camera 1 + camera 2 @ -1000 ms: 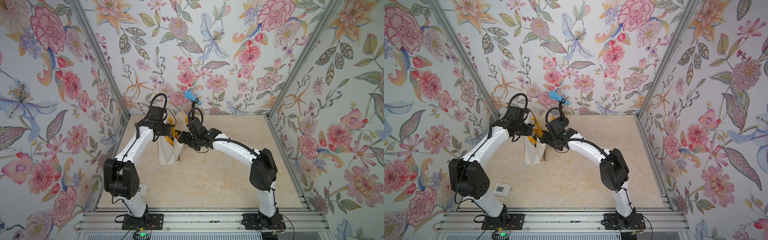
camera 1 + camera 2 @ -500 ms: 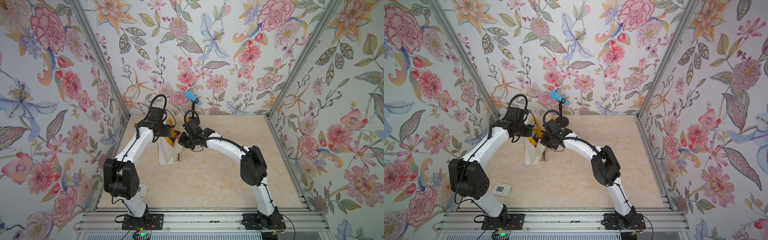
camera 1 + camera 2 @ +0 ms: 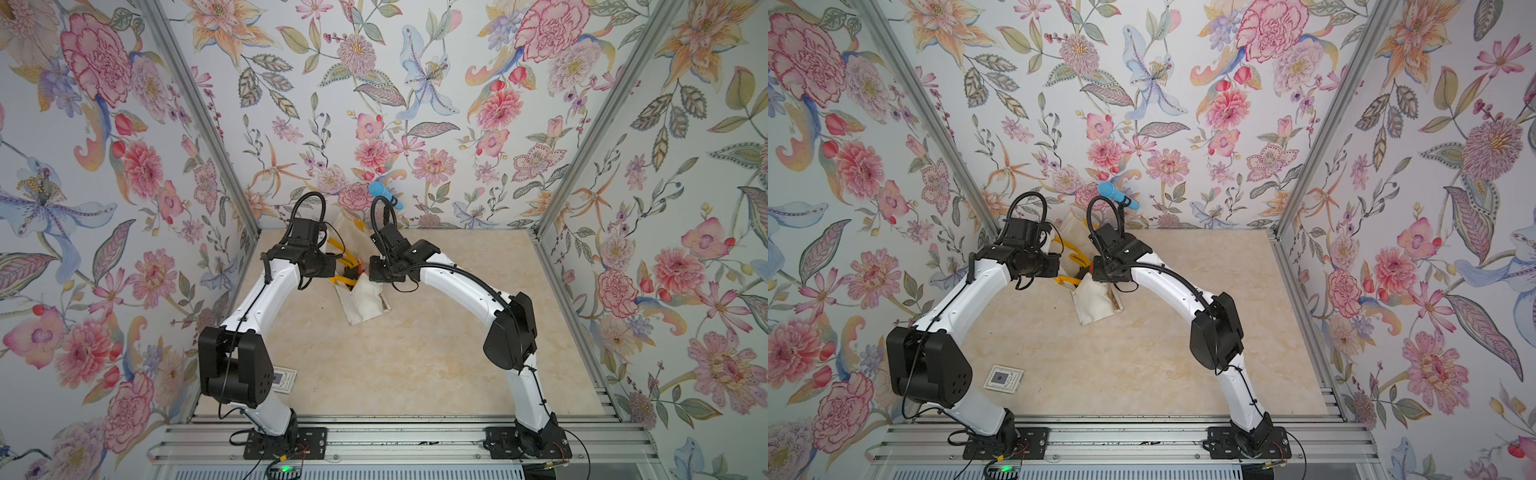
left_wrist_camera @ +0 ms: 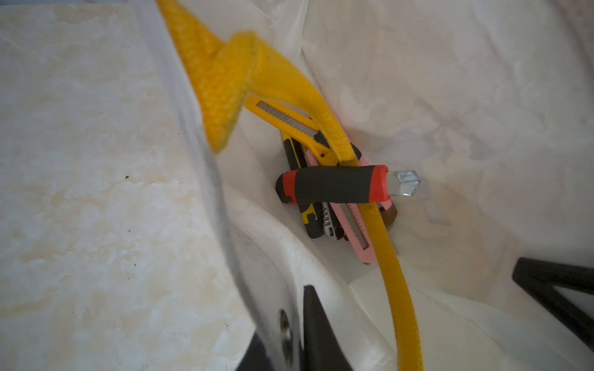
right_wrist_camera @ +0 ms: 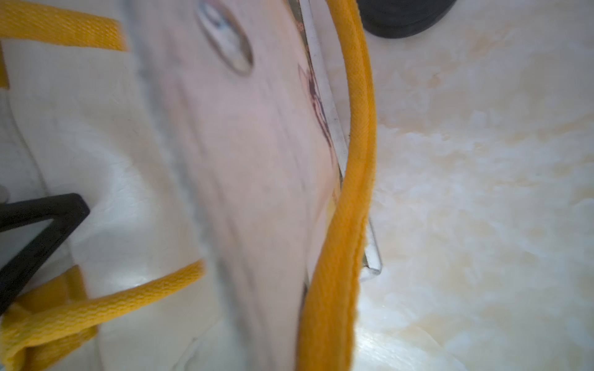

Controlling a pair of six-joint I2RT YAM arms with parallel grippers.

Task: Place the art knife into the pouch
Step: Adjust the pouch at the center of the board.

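The off-white pouch [image 3: 365, 305] [image 3: 1096, 305] is held up by its mouth between both arms, its lower end on the table. My left gripper [image 3: 341, 272] [image 4: 297, 321] is shut on one rim of the pouch [image 4: 263, 263]. My right gripper [image 3: 366, 271] pinches the opposite rim beside a yellow handle [image 5: 350, 180]; its jaws are hidden by cloth. Inside the pouch lie several knives. The art knife [image 4: 334, 184], black grip with red ends and a clear cap, lies across the others.
A blue microphone [image 3: 384, 193] on a black stand rises at the back wall, just behind the pouch. A small white card [image 3: 283, 378] lies at the front left. Floral walls close in three sides of the marble-look table [image 3: 436, 353].
My right gripper has gone from open to shut at the pouch's rim, and its arm has folded in closer. The pouch's body has shifted slightly right. The left arm has barely moved.
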